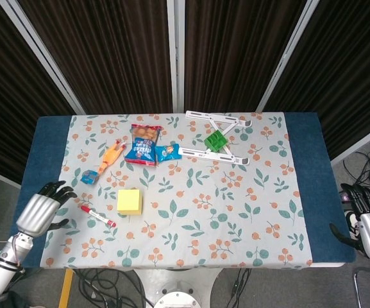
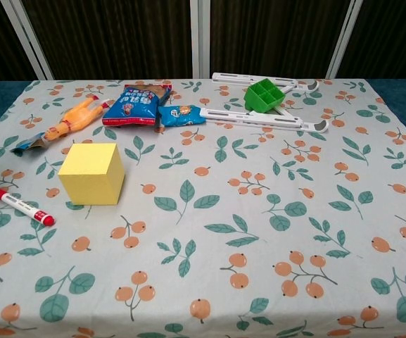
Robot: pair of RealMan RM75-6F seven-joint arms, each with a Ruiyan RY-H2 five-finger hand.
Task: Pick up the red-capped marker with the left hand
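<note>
The red-capped marker [image 1: 97, 216] [image 2: 21, 206] lies flat on the floral cloth near the table's left front, white barrel with red at both ends. My left hand [image 1: 40, 210] hovers over the blue table edge just left of the marker, fingers spread and holding nothing; it does not touch the marker. My right hand [image 1: 366, 221] hangs off the right edge of the table, fingers apart and holding nothing. Neither hand shows in the chest view.
A yellow cube [image 1: 129, 201] [image 2: 92, 172] stands just right of the marker. Behind it lie a rubber chicken toy [image 1: 108, 158], a blue snack bag [image 1: 143, 147], a small blue packet [image 1: 167, 152], a white folding stand [image 1: 213, 153] and a green tray [image 1: 215, 140].
</note>
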